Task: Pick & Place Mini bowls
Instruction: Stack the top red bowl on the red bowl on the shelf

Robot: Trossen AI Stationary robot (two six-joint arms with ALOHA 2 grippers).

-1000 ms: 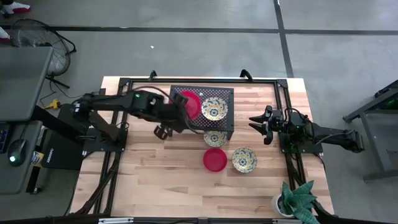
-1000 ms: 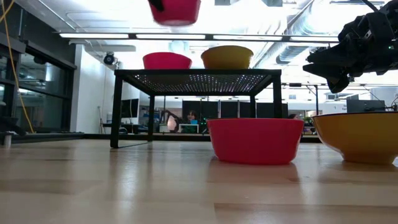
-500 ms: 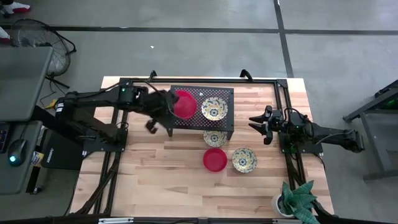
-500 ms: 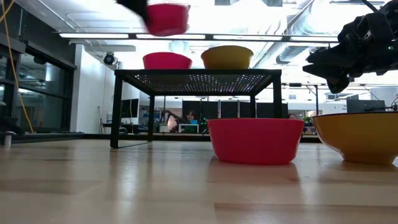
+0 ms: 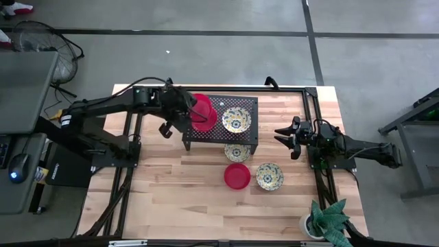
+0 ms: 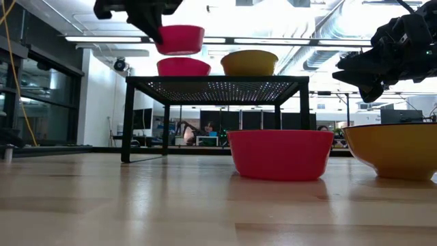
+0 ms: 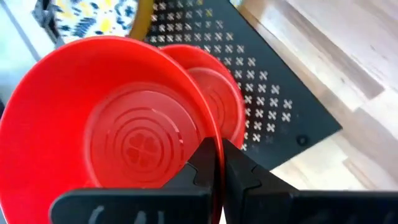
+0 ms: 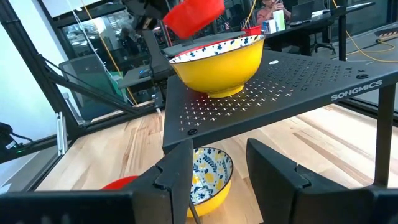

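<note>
My left gripper (image 5: 180, 113) is shut on a red mini bowl (image 5: 199, 108), held over the left part of the black perforated shelf (image 5: 243, 104). A second red bowl (image 6: 183, 66) sits on the shelf right below it, beside a floral bowl (image 5: 236, 119). Another floral bowl (image 5: 237, 151) rests on the table under the shelf. In front of the shelf, a red bowl (image 5: 237, 175) and a floral bowl (image 5: 269, 176) stand on the table. My right gripper (image 5: 282, 137) waits open to the right of the shelf, touching nothing. My left gripper (image 7: 216, 158) pinches the held red bowl's rim (image 7: 215, 140), one finger inside the bowl and one outside. The fingers come slanting down from the table's left side. The bowl (image 6: 181, 39) is lifted clear, mouth up and about level, just above the shelf's red bowl.
The shelf stands on thin black legs (image 6: 128, 119) at the table's far middle. Black frame rails (image 5: 312, 103) run along the table's sides. A potted plant (image 5: 328, 219) sits at the near right corner. Bare wood (image 5: 164, 192) lies near left.
My left gripper has carried the red bowl toward the table's left and far edge and lowered it, from high above the shelf to just over the red bowl sitting there. It has stayed shut on the bowl throughout.
</note>
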